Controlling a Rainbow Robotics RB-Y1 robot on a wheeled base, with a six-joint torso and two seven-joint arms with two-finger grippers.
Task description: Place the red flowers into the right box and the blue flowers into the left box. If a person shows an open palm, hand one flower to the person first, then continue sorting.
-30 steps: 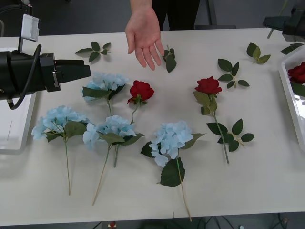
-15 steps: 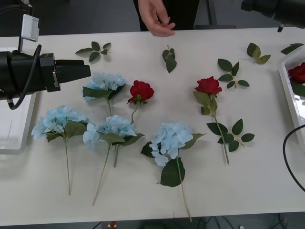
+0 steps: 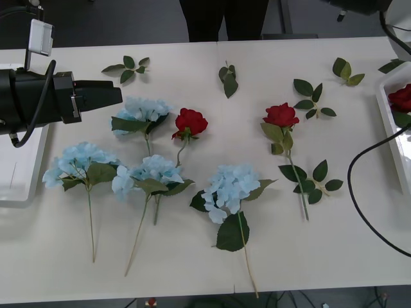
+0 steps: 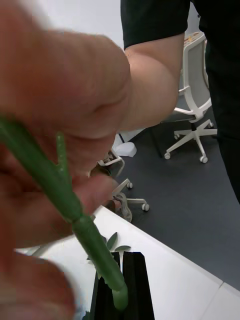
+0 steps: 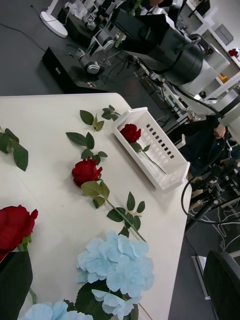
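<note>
Front view: beside the left box (image 3: 19, 186) the left gripper (image 3: 103, 95) hangs wide and empty. Blue hydrangeas (image 3: 231, 186) and two red roses (image 3: 191, 120) lie on the table (image 3: 359, 256), and another rose (image 3: 402, 97) sits in the right box (image 3: 388, 122). In the right wrist view the right gripper (image 4: 119, 280) pinches a green stem (image 4: 50, 175) that a person's hand (image 4: 75, 100) grasps. A late release against a pull could bend the stem; too early, and it may drop.
</note>
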